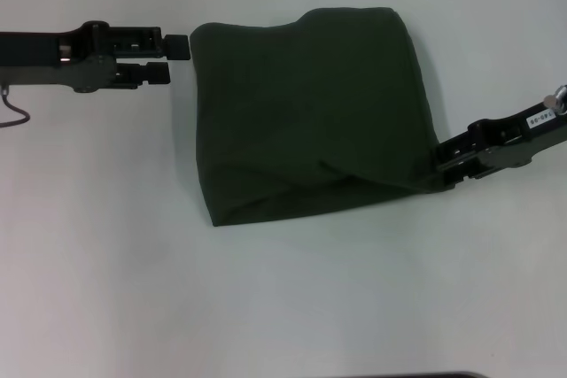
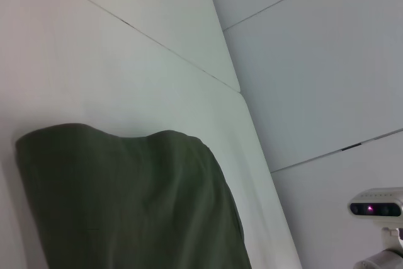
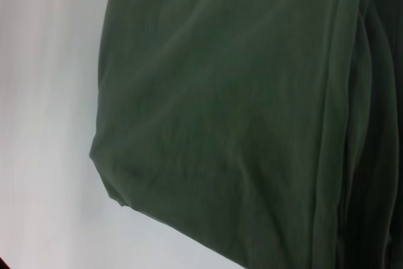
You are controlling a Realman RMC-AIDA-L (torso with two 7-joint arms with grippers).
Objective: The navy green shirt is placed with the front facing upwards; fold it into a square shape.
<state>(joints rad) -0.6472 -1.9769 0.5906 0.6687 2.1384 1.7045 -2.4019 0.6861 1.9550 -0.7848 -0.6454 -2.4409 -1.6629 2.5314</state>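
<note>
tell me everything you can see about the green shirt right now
The navy green shirt lies folded into a rough square on the white table, plain dark olive cloth facing up, soft and matte, with no lettering, collar or sleeves showing. Its far edge is rounded and a diagonal crease crosses the near part. The right gripper meets its near right corner; its fingers are hidden. The left gripper sits open just off the far left corner, not touching.

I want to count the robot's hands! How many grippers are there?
2. The left gripper sits beside the navy green shirt's far left corner; the right gripper is at its near right edge.
</note>
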